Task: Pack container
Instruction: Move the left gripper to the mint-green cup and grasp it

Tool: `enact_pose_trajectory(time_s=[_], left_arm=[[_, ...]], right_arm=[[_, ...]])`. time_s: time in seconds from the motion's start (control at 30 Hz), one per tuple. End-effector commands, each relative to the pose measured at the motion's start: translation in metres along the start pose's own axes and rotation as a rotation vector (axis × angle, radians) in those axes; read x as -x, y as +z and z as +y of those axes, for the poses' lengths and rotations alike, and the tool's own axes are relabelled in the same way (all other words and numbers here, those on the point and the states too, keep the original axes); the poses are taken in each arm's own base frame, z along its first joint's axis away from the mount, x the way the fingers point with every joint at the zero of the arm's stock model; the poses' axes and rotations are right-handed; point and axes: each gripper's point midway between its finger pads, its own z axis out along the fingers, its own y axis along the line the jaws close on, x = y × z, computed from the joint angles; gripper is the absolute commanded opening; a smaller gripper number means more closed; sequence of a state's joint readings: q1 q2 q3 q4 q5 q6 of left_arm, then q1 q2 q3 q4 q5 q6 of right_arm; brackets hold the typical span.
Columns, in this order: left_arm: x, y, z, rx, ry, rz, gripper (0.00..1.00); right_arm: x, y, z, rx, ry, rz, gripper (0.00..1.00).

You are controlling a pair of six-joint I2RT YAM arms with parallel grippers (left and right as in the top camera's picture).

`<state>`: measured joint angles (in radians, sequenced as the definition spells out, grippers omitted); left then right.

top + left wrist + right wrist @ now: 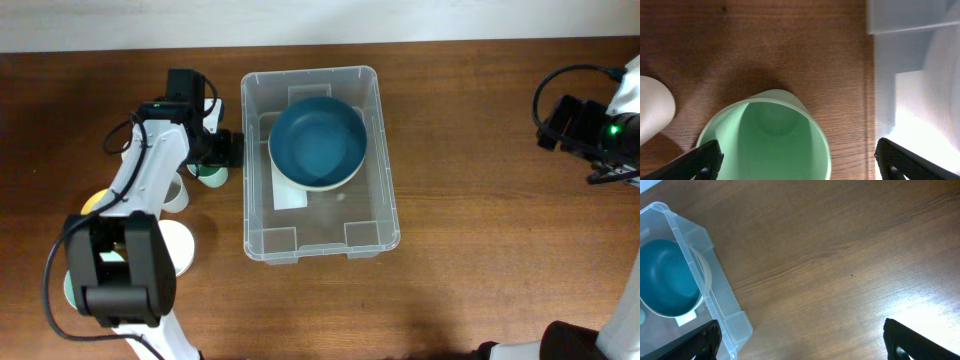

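Container: the container [385,190] sits mid-worktop, its long axis running from the robot's side towards the far edge. A blue bowl [316,143] is already lying in its far half, and the near half is bare.
Left hand: the left hand [797,162] is spread wide and holds nothing. One finger shows at each lower corner of the left wrist view, with a green cup [770,140] between them. I see no contact with the cup.
Green cup: it is on the worktop [480,260] with its mouth open towards the wrist camera, just outside the container's left long wall.
Key relation: from the left hand the container lies to the right, just beside it. Its wall [910,20] fills the right edge of the left wrist view. I judge that a short carry over the rim would put the cup in the bare near half.
Right hand: the right hand [800,347] is also wide and empty. It hangs over bare wood, well apart from the container's right side [715,300].
Nearer arm: the left, plainly.
Step in hand: probably closing on the green cup.
Waiting: more cups near the left arm, among them a white cup [178,245].
Risk: the cup clipping the rim or bumping the bowl.
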<state>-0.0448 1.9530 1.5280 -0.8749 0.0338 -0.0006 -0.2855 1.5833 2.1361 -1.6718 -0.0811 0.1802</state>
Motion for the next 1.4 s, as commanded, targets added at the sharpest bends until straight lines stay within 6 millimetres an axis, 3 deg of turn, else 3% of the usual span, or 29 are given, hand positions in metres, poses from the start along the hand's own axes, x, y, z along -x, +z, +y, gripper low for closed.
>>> enact_pose_trajectory(time_s=[0.0,0.13,0.43,0.63,0.7,0.9,1.23,1.37], left_arm=[[0.002,0.006,-0.003,-0.015,0.013,0.008,0.99],[0.001,0.008,-0.003,-0.015,0.013,0.011,0.95],[0.001,0.009,-0.003,-0.015,0.013,0.012,0.47],[0.001,0.009,-0.003,-0.016,0.013,0.013,0.34],[0.001,0.009,-0.003,-0.016,0.013,0.014,0.22],[0.001,0.009,-0.003,-0.016,0.013,0.015,0.05],[0.001,0.009,-0.003,-0.015,0.013,0.015,0.0],[0.006,-0.013,-0.003,-0.012,0.017,0.02,0.0]], right_arm=[[0.0,0.003,0.003,0.012,-0.01,0.011,0.99],[0.0,0.003,0.003,0.012,-0.01,0.011,0.99],[0.0,0.003,0.003,0.013,-0.01,0.011,0.99],[0.0,0.003,0.003,0.013,-0.01,0.011,0.99],[0.0,0.003,0.003,0.013,-0.01,0.011,0.99],[0.0,0.003,0.003,0.013,-0.01,0.011,0.99],[0.0,0.003,0.003,0.013,-0.01,0.011,0.99],[0.0,0.003,0.003,0.013,-0.01,0.01,0.99]])
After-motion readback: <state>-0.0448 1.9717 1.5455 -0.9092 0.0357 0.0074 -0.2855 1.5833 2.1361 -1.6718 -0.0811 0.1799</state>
